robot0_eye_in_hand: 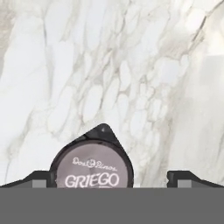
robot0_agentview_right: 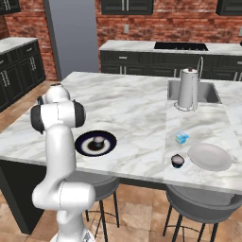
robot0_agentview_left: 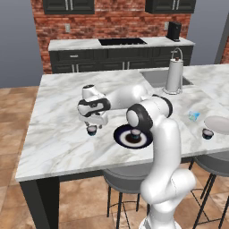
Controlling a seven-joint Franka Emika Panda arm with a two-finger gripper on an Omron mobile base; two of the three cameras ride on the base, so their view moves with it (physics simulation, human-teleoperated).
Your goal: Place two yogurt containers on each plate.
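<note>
A brick-walled kitchen framed the marble tabletop [robot0_agentview_left: 62, 134], where the white arm reached out over the near-left part of the island. The claw [robot0_agentview_left: 93, 125] hung spread wide just above a dark yogurt cup [robot0_agentview_left: 92, 130] with a pale lid, touching nothing. In the hand view the cup [robot0_eye_in_hand: 92, 168] sat between the two finger tips [robot0_eye_in_hand: 39, 179], nearer the one at 9 o'clock than its partner. A clean pick appeared to call for centring the claw on the lid, descending straight, and closing low on the cup's wall so it would not tip. The navy plate [robot0_agentview_left: 120, 134] lay just beside the cup at 3 o'clock in the left base view, already carrying a second cup [robot0_agentview_left: 134, 133]. Farther out at 3 o'clock stood a third cup [robot0_agentview_right: 177, 160] just beside the whitish plate [robot0_agentview_right: 210, 157], with the light blue container [robot0_agentview_right: 181, 138] near it and a tall steel cylinder [robot0_agentview_right: 188, 90] beyond.
</note>
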